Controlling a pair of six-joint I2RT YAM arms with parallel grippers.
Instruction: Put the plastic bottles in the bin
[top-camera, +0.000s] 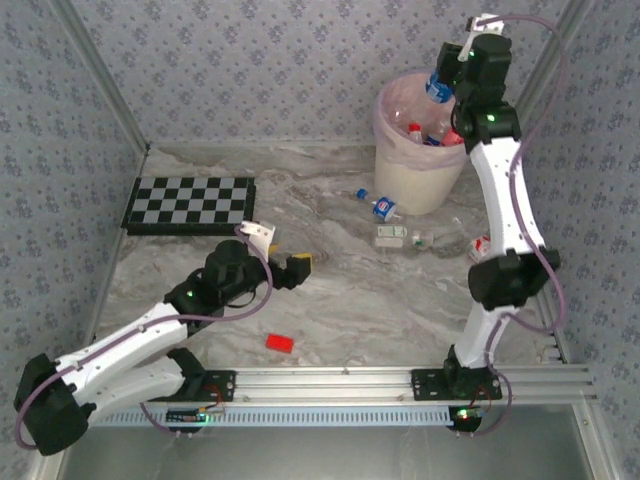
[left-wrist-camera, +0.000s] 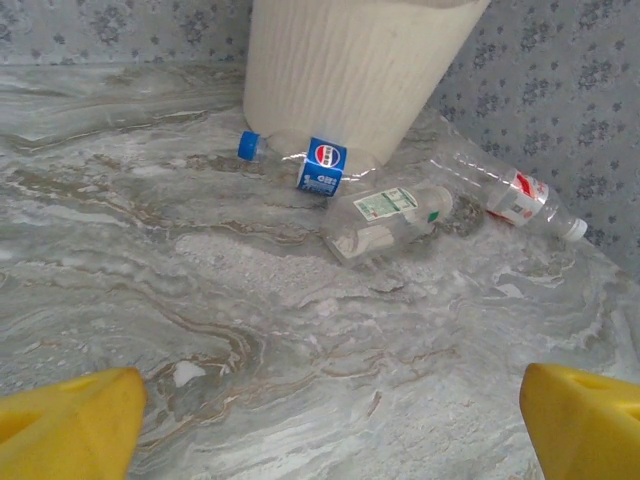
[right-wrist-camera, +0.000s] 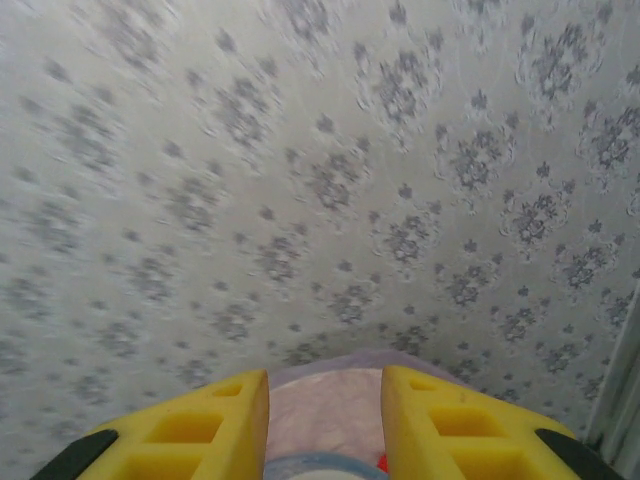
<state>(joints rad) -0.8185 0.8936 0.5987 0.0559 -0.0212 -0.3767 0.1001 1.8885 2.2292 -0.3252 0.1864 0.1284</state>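
The cream-white bin (top-camera: 418, 168) with its pink liner stands at the back right and holds several bottles (top-camera: 430, 131). My right gripper (top-camera: 452, 72) hangs over its rim, shut on a blue-labelled bottle (top-camera: 438, 89); in the right wrist view that bottle (right-wrist-camera: 322, 467) shows between the yellow fingers (right-wrist-camera: 205, 425), above the pink liner. Three bottles lie on the table by the bin's foot: one with a blue cap (left-wrist-camera: 318, 166), one with a green-white label (left-wrist-camera: 388, 216), and one with a red label (left-wrist-camera: 512, 194). My left gripper (top-camera: 292, 268) is open, well above the table and well short of them.
A checkerboard (top-camera: 190, 205) lies at the back left. A small flat red block (top-camera: 280, 342) sits near the front rail. Patterned walls close in the table on three sides, and the bin (left-wrist-camera: 350, 70) stands close to the right wall.
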